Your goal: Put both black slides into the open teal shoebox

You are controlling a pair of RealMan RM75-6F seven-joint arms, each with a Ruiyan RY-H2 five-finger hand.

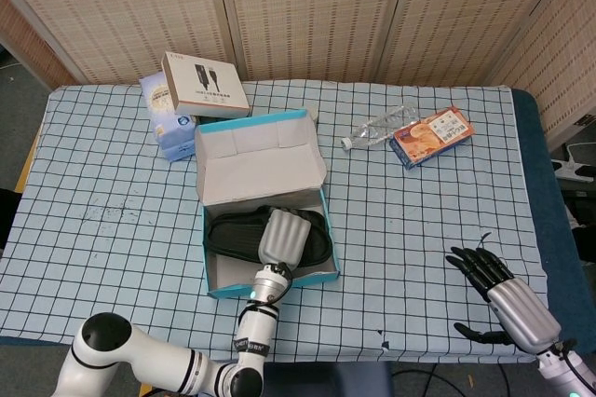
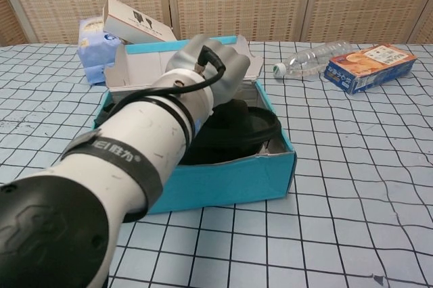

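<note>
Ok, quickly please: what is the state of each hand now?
Left hand: inside the teal shoebox, on the black slides; grip cannot be told.
Right hand: open, holding nothing, over the table.

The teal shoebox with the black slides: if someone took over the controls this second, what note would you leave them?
Left hand: down in the open teal cardboard shoebox, on the black rubber slides; whether it grips one cannot be told.
Right hand: fingers apart, holding nothing, near the table's front right corner.
Slides: both look to lie inside the box, one atop the other, the upper one's toe near the right wall.
Done: slides boxed, it seems.
Left: release if holding, lift the left hand clear, check both sit flat.
</note>
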